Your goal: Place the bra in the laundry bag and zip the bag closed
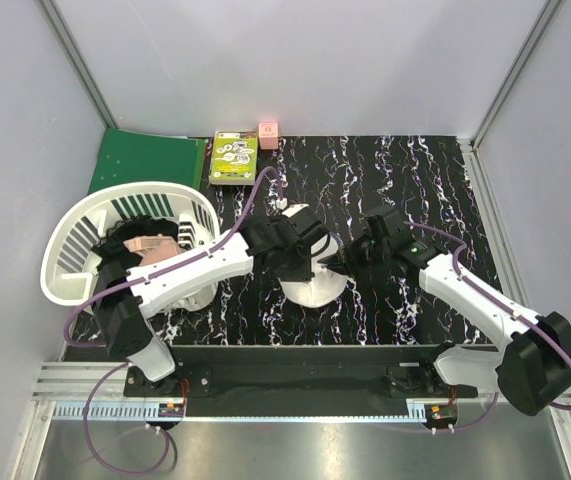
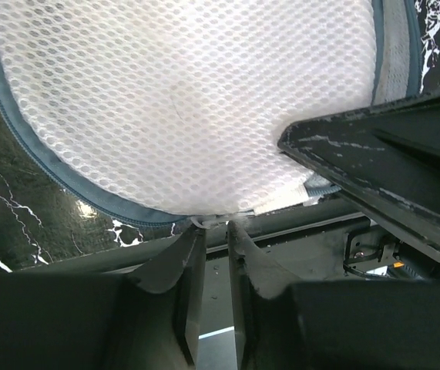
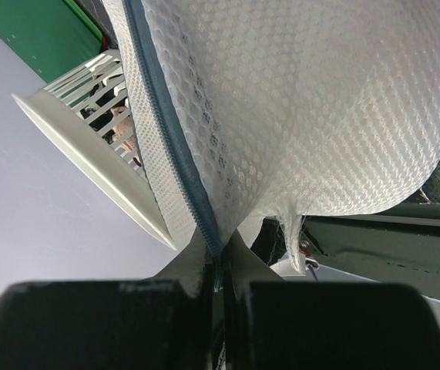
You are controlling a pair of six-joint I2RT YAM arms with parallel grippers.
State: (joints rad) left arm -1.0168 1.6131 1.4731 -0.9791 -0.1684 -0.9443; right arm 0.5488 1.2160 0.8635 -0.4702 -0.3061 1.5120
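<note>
The white mesh laundry bag [image 1: 313, 288] sits between my two grippers at the table's middle. In the left wrist view its dome [image 2: 181, 100] fills the frame, with the dark zipper line [image 2: 42, 166] along its rim. My left gripper [image 2: 218, 225] is nearly shut, empty, by a small white tab at the rim; from above it [image 1: 300, 262] is over the bag. My right gripper [image 3: 218, 258] is shut on the bag's zipper rim [image 3: 177, 162] and lifts that edge; from above it [image 1: 337, 262] is at the bag's right side. No black bra shows outside the bag or through the mesh.
A white slatted basket [image 1: 65, 250] stands at the left, holding a pale pink garment [image 1: 150, 245] and dark fabric. It also shows in the right wrist view [image 3: 89, 139]. A green folder [image 1: 145, 160], a green box [image 1: 235, 158] and a small pink box [image 1: 267, 133] lie at the back.
</note>
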